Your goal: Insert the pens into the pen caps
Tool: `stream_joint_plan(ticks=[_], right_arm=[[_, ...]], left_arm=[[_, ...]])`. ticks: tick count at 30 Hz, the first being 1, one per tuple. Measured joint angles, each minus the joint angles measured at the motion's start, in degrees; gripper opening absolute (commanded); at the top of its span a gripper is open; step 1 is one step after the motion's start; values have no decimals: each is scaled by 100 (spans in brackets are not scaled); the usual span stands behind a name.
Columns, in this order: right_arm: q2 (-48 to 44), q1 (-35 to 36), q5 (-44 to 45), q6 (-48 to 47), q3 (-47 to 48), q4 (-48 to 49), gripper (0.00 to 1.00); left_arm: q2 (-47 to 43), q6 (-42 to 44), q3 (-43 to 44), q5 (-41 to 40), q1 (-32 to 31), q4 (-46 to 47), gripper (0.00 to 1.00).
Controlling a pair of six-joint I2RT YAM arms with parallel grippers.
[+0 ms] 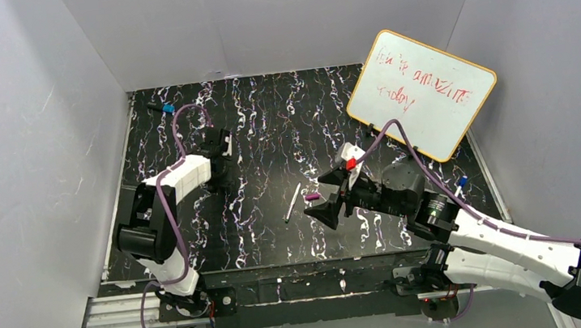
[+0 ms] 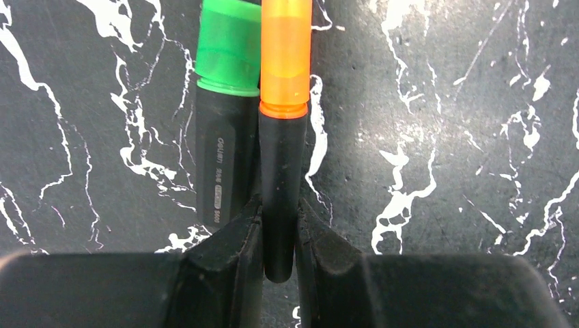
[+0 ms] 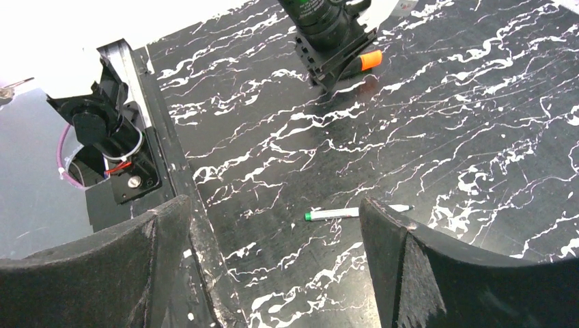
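My left gripper (image 2: 278,208) is shut on a stubby black pen (image 2: 281,171) that wears an orange cap (image 2: 286,55) and points away from the wrist. Beside it on its left lies a second black pen (image 2: 222,157) with a green cap (image 2: 229,48). In the top view the left gripper (image 1: 220,165) is low at the mat's left middle. The thin white pen (image 1: 293,203) lies mid-mat, with the purple cap (image 1: 313,197) just to its right. My right gripper (image 1: 325,196) hangs open beside that cap. In the right wrist view, the white pen (image 3: 334,214) shows between the wide jaws (image 3: 273,205).
A whiteboard (image 1: 422,91) with red writing leans at the back right. A small blue item (image 1: 167,108) lies at the back left and another (image 1: 460,182) by the right edge. White walls enclose the black marbled mat (image 1: 267,126).
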Motion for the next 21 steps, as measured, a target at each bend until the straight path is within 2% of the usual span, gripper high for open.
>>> stream_joint_plan(ticks=[7,21], right_arm=[[-92,0,22,55,-144,-22,99],[-157,0,39,79,-262,-20,99]], left_arm=[[221,26,175,-229,0,0,29],[232,44,313,-26,0,-111,39]])
